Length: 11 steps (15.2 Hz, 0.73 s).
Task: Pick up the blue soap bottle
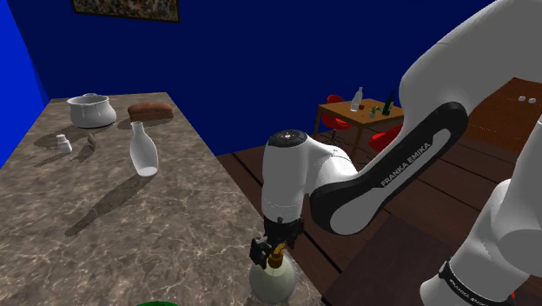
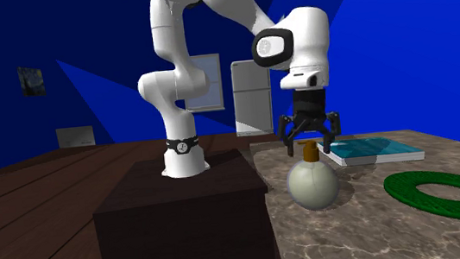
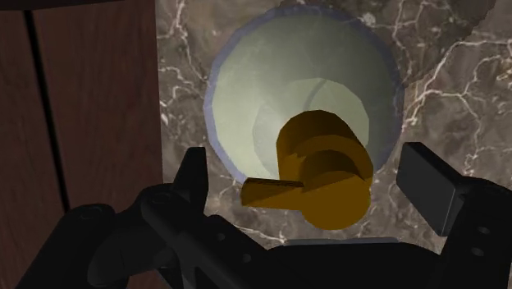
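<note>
The soap bottle has a round, pale greenish-white body and an amber pump top. It stands upright at the marble counter's near edge, close to the dark stand. My black gripper hangs straight over it, open. In the wrist view my gripper has one finger on each side of the pump, apart from it. In the second exterior view my gripper straddles the pump at the top of the bottle.
Farther along the counter are a white vase, a white pot, a brown loaf and a small white jar. A green ring and a teal flat slab lie beside the bottle. Wooden floor runs below the counter edge.
</note>
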Motion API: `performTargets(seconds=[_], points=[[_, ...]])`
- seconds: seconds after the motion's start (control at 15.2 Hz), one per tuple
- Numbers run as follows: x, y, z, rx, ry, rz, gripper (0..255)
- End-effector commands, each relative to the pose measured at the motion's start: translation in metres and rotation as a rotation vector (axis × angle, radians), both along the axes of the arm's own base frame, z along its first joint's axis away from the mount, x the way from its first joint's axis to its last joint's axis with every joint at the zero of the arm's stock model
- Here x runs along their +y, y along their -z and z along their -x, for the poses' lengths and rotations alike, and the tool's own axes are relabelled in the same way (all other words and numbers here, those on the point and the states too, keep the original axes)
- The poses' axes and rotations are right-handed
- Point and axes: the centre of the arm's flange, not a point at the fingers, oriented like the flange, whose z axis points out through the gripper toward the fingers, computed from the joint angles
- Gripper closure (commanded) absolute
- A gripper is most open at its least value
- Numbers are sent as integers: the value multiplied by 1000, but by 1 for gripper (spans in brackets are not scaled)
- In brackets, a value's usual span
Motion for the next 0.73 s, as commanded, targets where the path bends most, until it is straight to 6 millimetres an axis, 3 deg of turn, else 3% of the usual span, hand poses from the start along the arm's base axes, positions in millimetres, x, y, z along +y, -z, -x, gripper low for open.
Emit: performTargets(seconds=[0.0,0.66], points=[[0,2,0,0,0,0,255],[0,-3,0,0,0,0,255]])
